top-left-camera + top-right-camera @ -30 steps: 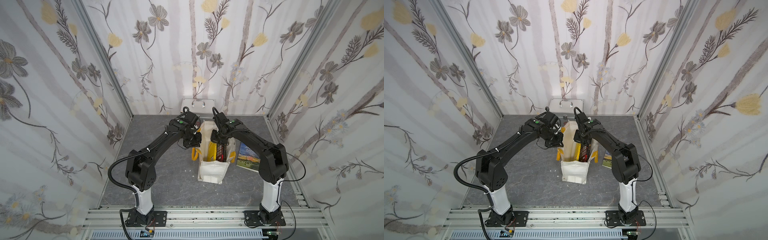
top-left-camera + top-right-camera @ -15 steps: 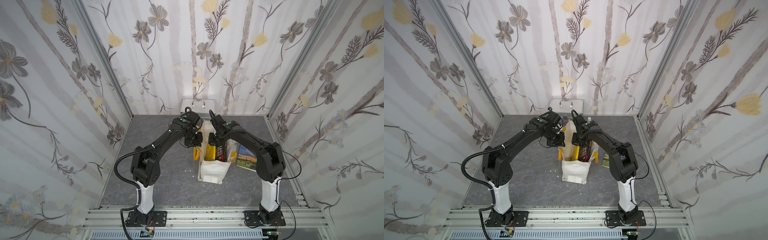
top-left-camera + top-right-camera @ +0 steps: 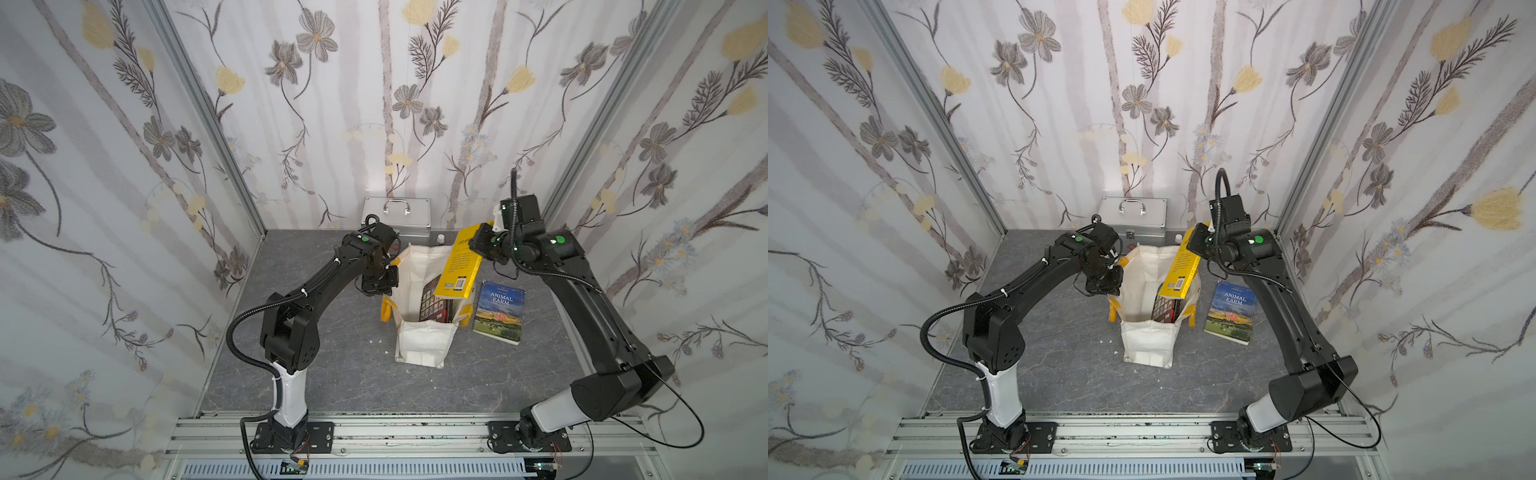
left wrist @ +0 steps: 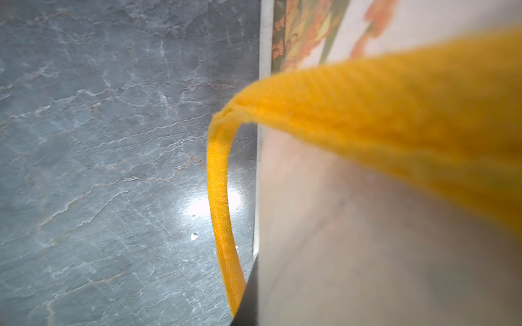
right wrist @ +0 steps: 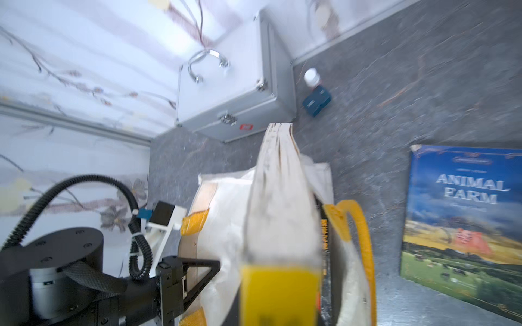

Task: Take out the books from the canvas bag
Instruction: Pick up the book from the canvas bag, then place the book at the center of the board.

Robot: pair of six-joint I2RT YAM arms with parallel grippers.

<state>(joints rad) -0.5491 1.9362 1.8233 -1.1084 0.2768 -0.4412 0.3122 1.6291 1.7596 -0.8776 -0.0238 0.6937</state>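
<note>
In both top views the right gripper (image 3: pixel 484 244) is clamped on the upper end of the yellow book (image 3: pixel 459 266), which hangs tilted over the mouth of the canvas bag (image 3: pixel 419 347) — whether its lower corner clears the rim I cannot tell. The left gripper (image 3: pixel 380 280) is pressed shut at the bag's left rim on a yellow strap (image 3: pixel 386 309). Animal Farm (image 3: pixel 1231 311) lies flat on the table (image 3: pixel 1059 374) just beside the bag; at least 2 more books (image 3: pixel 1165 307) stand inside. The left wrist view adds only the strap (image 4: pixel 223 183) close up, hanging beside the bag's wall; a dark fingertip shows at the bottom edge there. The right wrist view alone shows the book's page edge (image 5: pixel 279 197), and it makes plain a black spine (image 5: pixel 324 254) in the bag and a white-capped bottle (image 5: pixel 312 77) by the silver case (image 5: pixel 234 93). Likely trouble: gripped at 1 end, the book may swing or slip, or its corner may snag the soft rim and drag the bag over — the strap hold gives little bracing.
</note>
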